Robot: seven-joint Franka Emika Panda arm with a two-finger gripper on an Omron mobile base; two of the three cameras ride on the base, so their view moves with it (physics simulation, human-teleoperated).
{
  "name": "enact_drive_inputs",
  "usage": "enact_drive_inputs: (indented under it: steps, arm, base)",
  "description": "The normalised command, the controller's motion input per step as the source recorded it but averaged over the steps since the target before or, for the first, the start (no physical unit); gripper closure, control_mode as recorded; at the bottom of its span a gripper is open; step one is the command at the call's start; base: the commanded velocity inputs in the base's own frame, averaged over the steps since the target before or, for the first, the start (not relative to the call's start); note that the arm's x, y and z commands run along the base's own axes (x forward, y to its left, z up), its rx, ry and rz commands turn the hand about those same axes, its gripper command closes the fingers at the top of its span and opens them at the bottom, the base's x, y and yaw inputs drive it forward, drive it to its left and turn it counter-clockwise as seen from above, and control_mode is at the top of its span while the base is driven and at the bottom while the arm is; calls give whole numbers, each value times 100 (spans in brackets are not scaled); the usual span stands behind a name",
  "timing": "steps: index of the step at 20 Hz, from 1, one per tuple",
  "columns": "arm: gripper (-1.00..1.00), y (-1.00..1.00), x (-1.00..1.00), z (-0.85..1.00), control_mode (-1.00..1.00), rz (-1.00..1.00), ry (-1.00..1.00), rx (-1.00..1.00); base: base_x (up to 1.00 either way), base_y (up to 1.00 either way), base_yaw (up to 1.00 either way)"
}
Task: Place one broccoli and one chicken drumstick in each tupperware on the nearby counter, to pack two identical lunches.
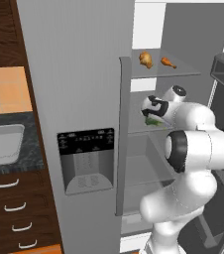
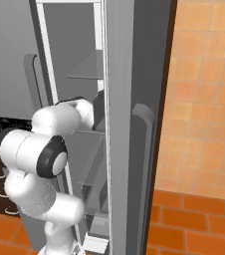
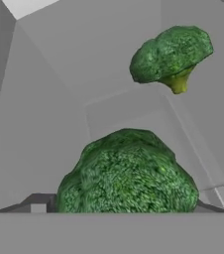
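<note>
We have the near broccoli (image 3: 126, 173) right in front of the hand, a round, bumpy dark-green crown lying on a grey fridge shelf (image 3: 129, 111); a second broccoli (image 3: 171, 54), pale stalk showing, lies further back on the same shelf. Our gripper (image 1: 151, 111) reaches in over that shelf, probably to take the near head. Whether its jaws have clamped the crown or stand free, we cannot tell. Two chicken drumsticks (image 1: 145, 59) (image 1: 168, 62) wait on the shelf above. The counter (image 1: 29, 158) lies left of the fridge.
</note>
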Motion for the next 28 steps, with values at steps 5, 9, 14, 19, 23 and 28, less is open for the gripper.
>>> enact_drive_inputs:
  steps: [5, 9, 14, 19, 23, 28]
  arm:
    - [100, 21, -100, 92, -100, 6, 0, -4]
    - [100, 34, -100, 59, -100, 7, 0, -19]
    - [100, 33, -100, 19, -100, 7, 1, -36]
    - [100, 48, -100, 71, -100, 0, 3, -8]
    - [100, 29, -100, 60, -100, 0, 3, 0]
    - [100, 6, -86, 22, -100, 0, 17, 1]
  base:
    - [0, 0, 0]
    - [0, 0, 0]
    - [0, 0, 0]
    - [0, 0, 0]
    - [0, 0, 0]
    - [0, 0, 0]
